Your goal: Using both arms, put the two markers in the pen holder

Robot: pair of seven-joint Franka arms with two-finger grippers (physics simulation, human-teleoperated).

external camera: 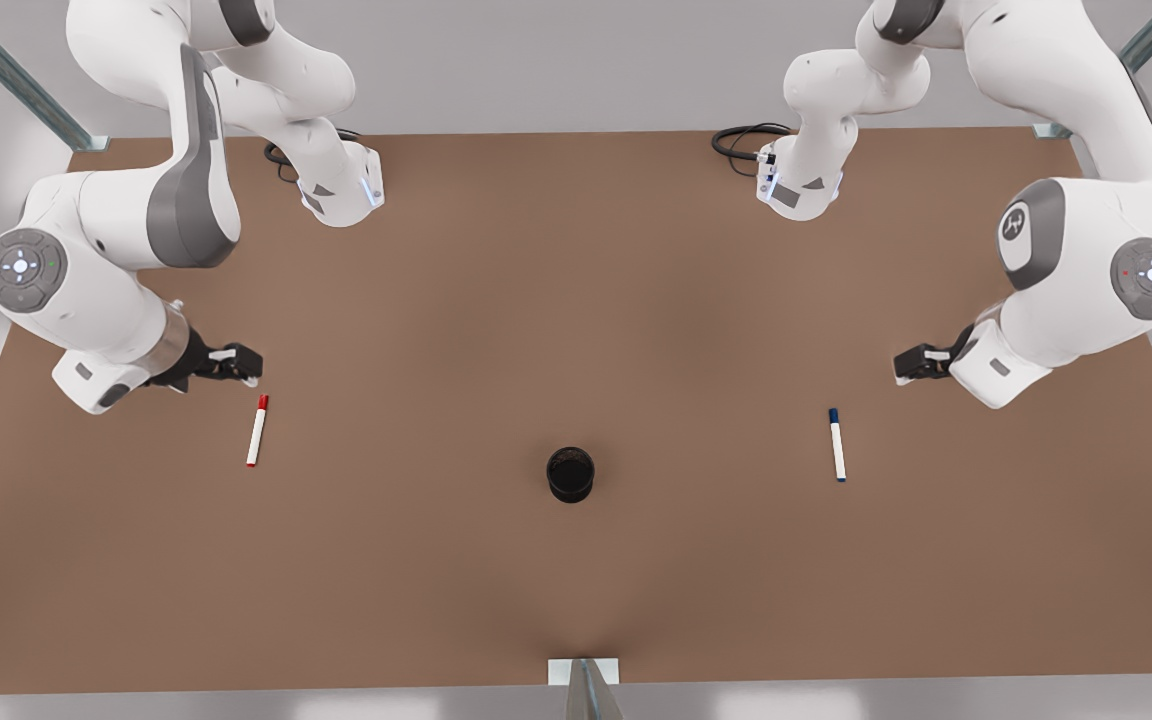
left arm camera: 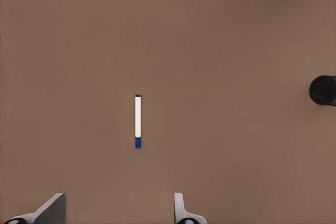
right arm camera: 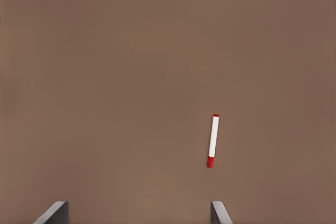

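Lying flat on bench [external camera: 576, 590]: red marker [external camera: 257, 431] near right end effector [external camera: 236, 365], blue marker [external camera: 837, 445] near left end effector [external camera: 911, 364]; both seemingly spread, empty. Pen holder [external camera: 571, 474] upright between markers.

Pen holder [external camera: 570, 474] on table [external camera: 576, 600] btwn markers, both lying flat, well apart.

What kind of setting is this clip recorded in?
Most likely a simulated tabletop robot cell: a bare brown table inside a metal frame, two white arms, and just a red marker, a blue marker and a black pen holder.
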